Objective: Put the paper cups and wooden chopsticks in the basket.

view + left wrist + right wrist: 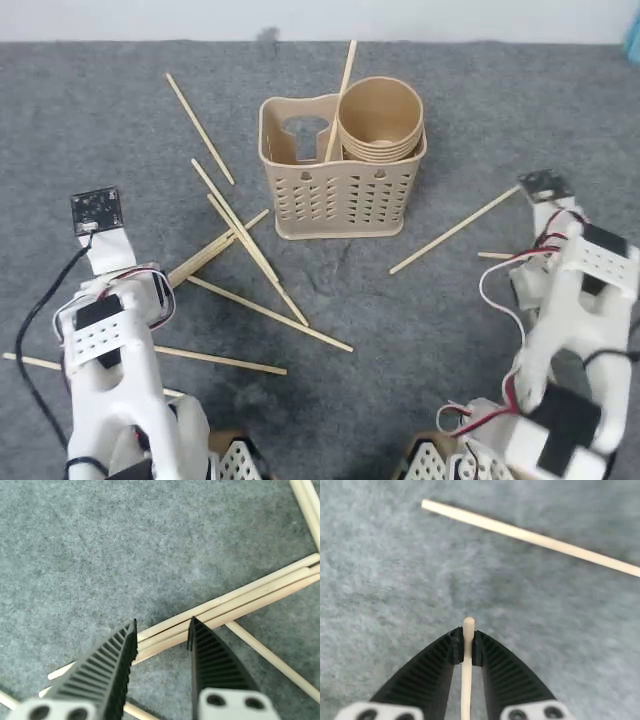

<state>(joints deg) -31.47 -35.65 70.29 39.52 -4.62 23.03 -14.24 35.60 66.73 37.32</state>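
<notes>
White shells with black blocks are seen on the left arm (110, 365), lower left of the high view, trailed by a black cable (25, 330); the right arm (585, 290), lower right, is looped with red and white wires (484, 288). Black ribbed fingers are fitted to the left gripper (162, 624) and right gripper (466, 636).

Holds the left gripper (161, 627) low with jaws parted; clamps the right gripper (465, 647) on a chopstick (468, 625) near its tip, wrist angled down.
</notes>
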